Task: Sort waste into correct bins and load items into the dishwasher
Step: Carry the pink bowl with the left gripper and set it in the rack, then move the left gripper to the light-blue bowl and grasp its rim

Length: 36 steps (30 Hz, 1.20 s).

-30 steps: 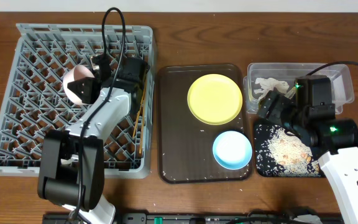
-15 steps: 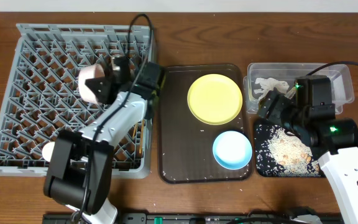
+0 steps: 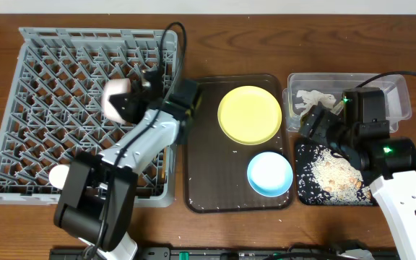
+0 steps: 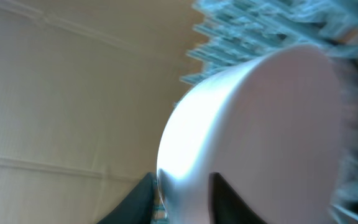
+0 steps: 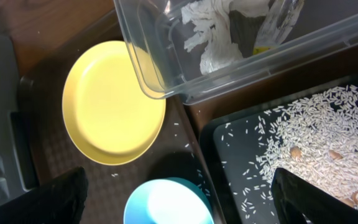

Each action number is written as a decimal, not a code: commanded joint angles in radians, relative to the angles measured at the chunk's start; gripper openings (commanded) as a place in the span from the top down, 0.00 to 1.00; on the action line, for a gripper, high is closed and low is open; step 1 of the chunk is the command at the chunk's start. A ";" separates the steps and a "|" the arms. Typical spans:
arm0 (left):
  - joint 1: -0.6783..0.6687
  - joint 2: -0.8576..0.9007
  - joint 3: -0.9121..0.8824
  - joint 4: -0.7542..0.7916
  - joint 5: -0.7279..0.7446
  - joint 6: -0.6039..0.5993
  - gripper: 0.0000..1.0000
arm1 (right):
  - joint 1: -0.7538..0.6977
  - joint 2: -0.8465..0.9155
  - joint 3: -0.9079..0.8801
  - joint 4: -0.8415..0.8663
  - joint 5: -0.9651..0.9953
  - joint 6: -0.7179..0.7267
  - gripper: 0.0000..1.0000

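- The left gripper [image 3: 137,92] is opening on the white bowl [image 3: 118,100]. In the left wrist view its two dark fingers [image 4: 138,200] sit on either side of the bowl's wall [image 4: 253,124].
- The bowl is up over the right part of the rack [image 3: 49,87]. It is tipped on its edge, not flat. I cannot tell which way its mouth faces.
- A small white cup [image 3: 58,175] sits near the front left corner of the rack.
- The chopsticks [image 3: 165,163] lie by the rack's right wall, pointing front to back, partly under the arm.
- The right gripper [image 3: 316,126] has its fingers [image 5: 42,199] wide apart and holds nothing. It hangs over the near edge of the tub [image 3: 399,101] and the black tray [image 3: 302,189].
- The tub holds white paper [image 5: 210,31]. Rice [image 5: 316,137] is spread in the black tray.
- The yellow plate [image 3: 249,114] and blue bowl [image 3: 269,173] lie flat on the brown tray [image 3: 204,159], mouths up.
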 commanded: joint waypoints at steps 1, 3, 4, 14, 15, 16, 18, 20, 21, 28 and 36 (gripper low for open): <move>-0.071 0.014 -0.013 -0.019 0.133 0.005 0.57 | -0.015 -0.010 0.006 -0.001 0.013 -0.012 0.08; -0.099 0.006 -0.011 -0.031 0.163 0.005 0.54 | -0.015 -0.010 0.006 -0.001 0.013 -0.012 0.08; -0.110 -0.003 -0.008 -0.040 0.190 0.004 0.53 | -0.015 -0.010 0.006 -0.002 0.013 -0.012 0.08; -0.179 -0.266 0.112 -0.185 0.943 -0.075 0.47 | -0.015 -0.010 0.006 -0.002 0.013 -0.013 0.08; -0.188 -0.324 0.112 -0.152 1.145 -0.125 0.48 | -0.015 -0.010 0.006 -0.004 0.013 -0.013 0.08; -0.192 -0.342 0.112 -0.136 1.226 -0.146 0.48 | -0.015 -0.010 0.006 -0.005 0.013 -0.013 0.08; -0.205 -0.357 0.112 -0.112 1.343 -0.196 0.48 | -0.015 -0.010 0.006 -0.008 0.013 -0.012 0.08; -0.224 -0.344 0.105 -0.104 1.365 -0.245 0.48 | -0.015 -0.010 0.006 -0.013 0.013 -0.012 0.07; -0.231 -0.335 0.098 -0.097 1.365 -0.249 0.48 | -0.015 -0.010 0.006 -0.014 0.013 -0.013 0.07; -0.306 -0.145 0.077 -0.047 1.444 -0.315 0.47 | -0.015 -0.010 0.006 -0.016 0.013 -0.012 0.07; -0.375 0.024 0.077 -0.039 1.567 -0.338 0.48 | -0.015 -0.010 0.006 -0.032 0.013 -0.013 0.07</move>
